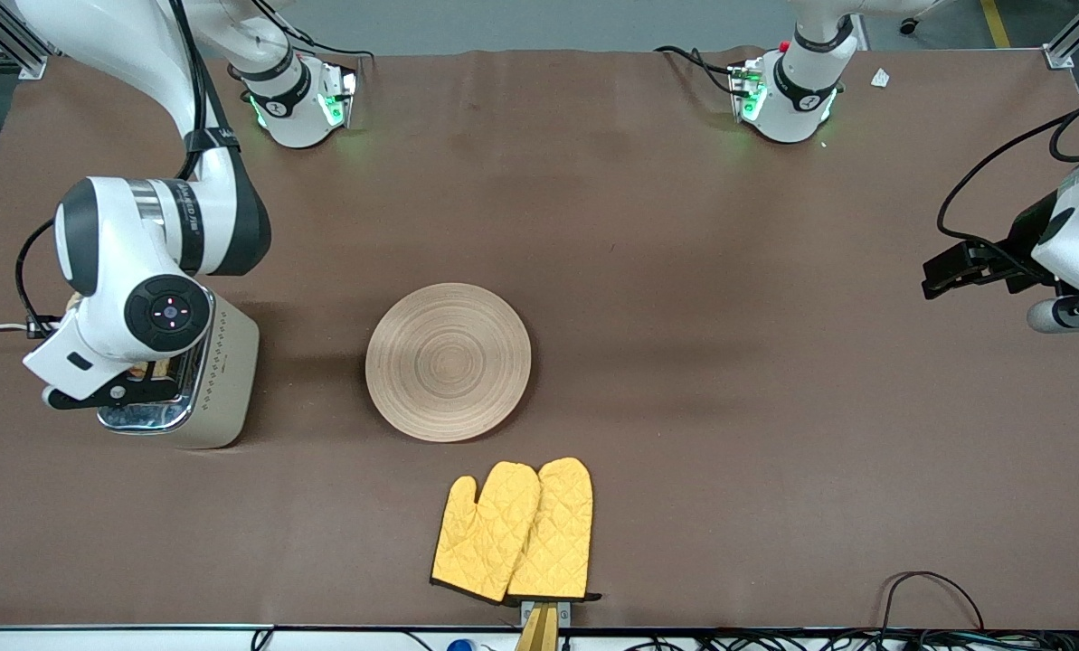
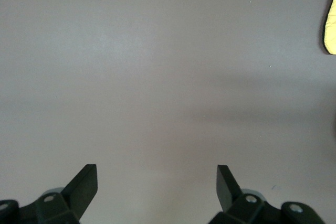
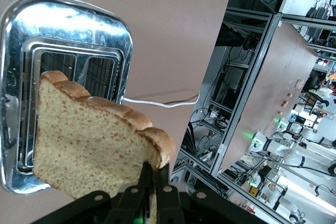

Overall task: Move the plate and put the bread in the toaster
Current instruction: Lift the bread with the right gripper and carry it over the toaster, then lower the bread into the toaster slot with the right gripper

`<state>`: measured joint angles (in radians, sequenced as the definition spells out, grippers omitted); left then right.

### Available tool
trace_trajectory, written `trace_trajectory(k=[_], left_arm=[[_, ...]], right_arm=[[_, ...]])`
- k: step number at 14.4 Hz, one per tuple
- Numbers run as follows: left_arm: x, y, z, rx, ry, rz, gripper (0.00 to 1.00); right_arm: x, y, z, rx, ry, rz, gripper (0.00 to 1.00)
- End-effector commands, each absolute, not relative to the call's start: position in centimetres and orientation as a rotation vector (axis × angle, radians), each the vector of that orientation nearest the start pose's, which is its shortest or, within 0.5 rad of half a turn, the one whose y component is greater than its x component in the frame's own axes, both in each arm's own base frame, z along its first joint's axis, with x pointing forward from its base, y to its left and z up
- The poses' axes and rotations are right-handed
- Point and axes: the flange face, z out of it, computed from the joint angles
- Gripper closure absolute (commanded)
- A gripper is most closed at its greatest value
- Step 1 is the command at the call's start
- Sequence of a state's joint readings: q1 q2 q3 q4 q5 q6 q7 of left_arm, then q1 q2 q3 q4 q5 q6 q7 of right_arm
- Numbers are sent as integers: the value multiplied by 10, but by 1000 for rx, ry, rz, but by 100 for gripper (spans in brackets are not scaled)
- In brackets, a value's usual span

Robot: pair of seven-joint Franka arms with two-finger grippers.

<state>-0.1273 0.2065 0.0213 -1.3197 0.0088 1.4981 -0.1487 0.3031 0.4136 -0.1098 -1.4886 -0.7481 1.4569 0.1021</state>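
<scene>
1. The right tool (image 3: 152,190) is clamped on one edge of the bread (image 3: 94,145); its two fingers are pressed together on the crust, as the right wrist view shows.
2. The right tool is in the air over the toaster (image 1: 222,380), which stands at the right arm's end of the counter (image 1: 684,271).
3. The bread is a pale tan slice with a darker crust. It hangs tilted above the chrome top (image 3: 68,30) of the toaster, over the two slots, and it is not inside a slot.
4. In the front view the wrist of the right arm covers most of the toaster's top, so the bread shows there only as a small part (image 1: 155,368) under the arm.
5. A white cord (image 3: 163,103) leaves the toaster and lies on the counter.
6. The left tool (image 2: 156,182) has its fingers apart with nothing between them. It hangs over bare counter at the left arm's end, and the left arm waits there.
7. The plate (image 1: 449,362) lies flat near the middle of the counter, well apart from the toaster and from both tools. There is nothing on it.
8. Two yellow oven mitts (image 1: 516,532) lie side by side, touching each other, nearer to the front camera than the plate and just beside its rim.
</scene>
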Motion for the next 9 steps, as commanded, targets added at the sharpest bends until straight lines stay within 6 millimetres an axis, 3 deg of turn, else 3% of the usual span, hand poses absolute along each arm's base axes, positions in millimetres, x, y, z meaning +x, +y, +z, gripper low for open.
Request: trace_trajectory(k=[1, 9], left_arm=[[605, -66, 618, -3134, -55, 47, 0], [605, -70, 618, -3135, -43, 47, 0]], right_arm=[[641, 52, 423, 2198, 203, -385, 99], [646, 60, 383, 2134, 114, -361, 99]])
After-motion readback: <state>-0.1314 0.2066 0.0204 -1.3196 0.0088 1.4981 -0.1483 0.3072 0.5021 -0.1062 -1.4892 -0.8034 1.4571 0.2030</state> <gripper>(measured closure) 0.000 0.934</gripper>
